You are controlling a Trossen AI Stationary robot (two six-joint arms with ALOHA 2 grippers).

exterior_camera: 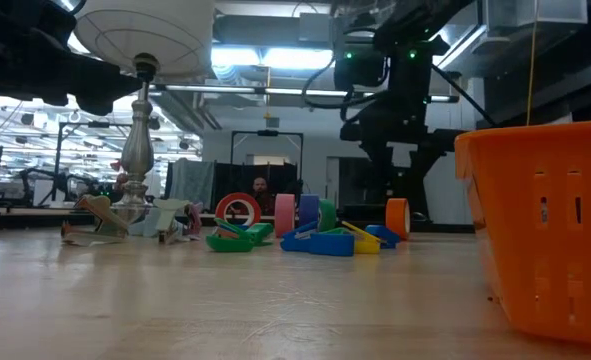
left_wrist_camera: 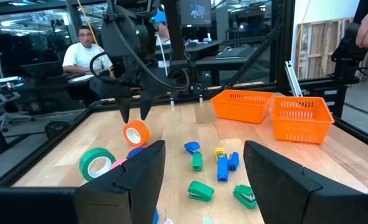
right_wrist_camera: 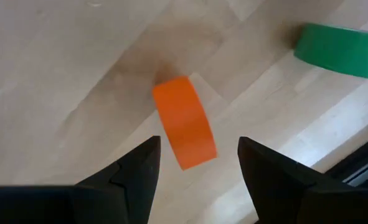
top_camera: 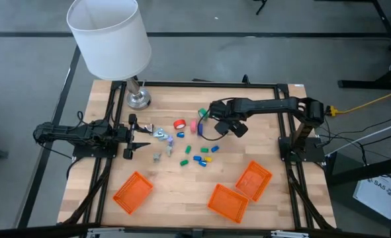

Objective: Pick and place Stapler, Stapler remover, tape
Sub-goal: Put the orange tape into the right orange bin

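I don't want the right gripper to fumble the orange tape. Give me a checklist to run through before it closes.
1. Right gripper open: ok.
2. Orange tape lined up with the gap between the fingers: ok, roll stands on edge just ahead of them.
3. Fingers down around the roll: not ok, they are short of it.
4. Green tape clear of the grasp: ok, off to one side.
5. Left gripper out of the way: ok, open at the table's left.
6. Orange baskets free to receive: ok.
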